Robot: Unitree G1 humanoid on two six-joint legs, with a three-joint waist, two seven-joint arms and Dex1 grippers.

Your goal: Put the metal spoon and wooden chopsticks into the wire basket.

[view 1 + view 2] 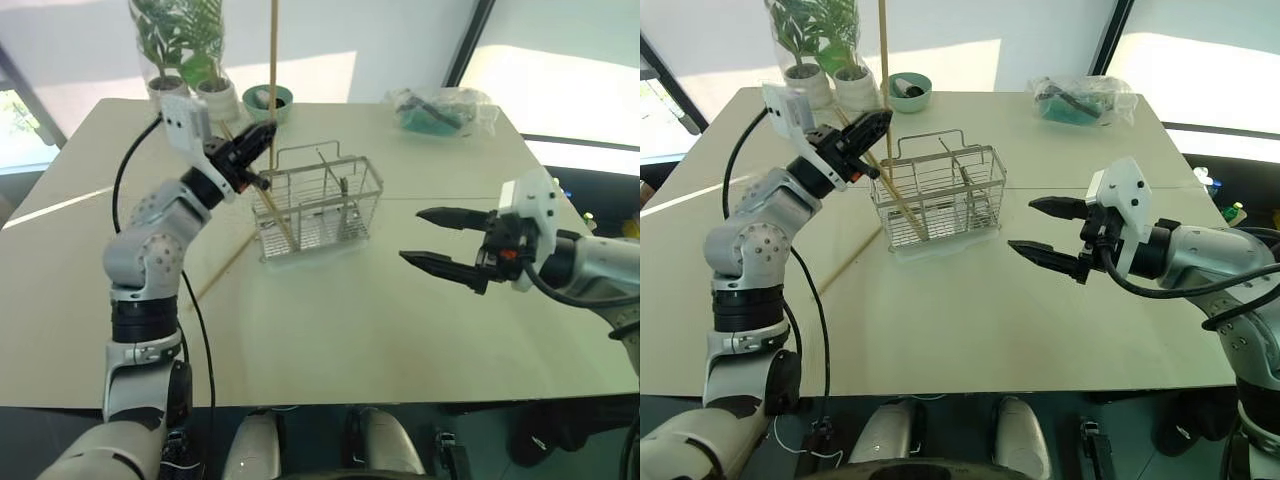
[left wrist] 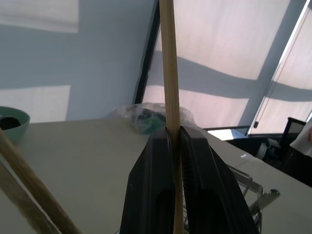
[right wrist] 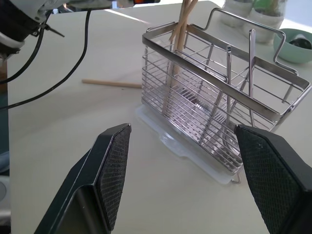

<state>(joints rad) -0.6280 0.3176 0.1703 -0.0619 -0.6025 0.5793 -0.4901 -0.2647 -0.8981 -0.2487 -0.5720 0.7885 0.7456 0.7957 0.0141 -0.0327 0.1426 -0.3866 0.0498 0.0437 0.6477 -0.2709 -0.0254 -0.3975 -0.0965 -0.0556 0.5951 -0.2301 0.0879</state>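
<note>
My left tool (image 1: 262, 137) grips one chopstick (image 1: 273, 60) upright; I should open now and let it drop into the basket (image 1: 320, 205). My right tool (image 1: 432, 240) waits, spread wide.

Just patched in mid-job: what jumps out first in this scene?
The left gripper, shut on an upright wooden chopstick, hangs over the left end of the wire basket at mid-table, where other chopsticks already lean. The right gripper hovers to the basket's right with jaws wide open and nothing in them. One more chopstick lies flat on the table by the basket's left side.
</note>
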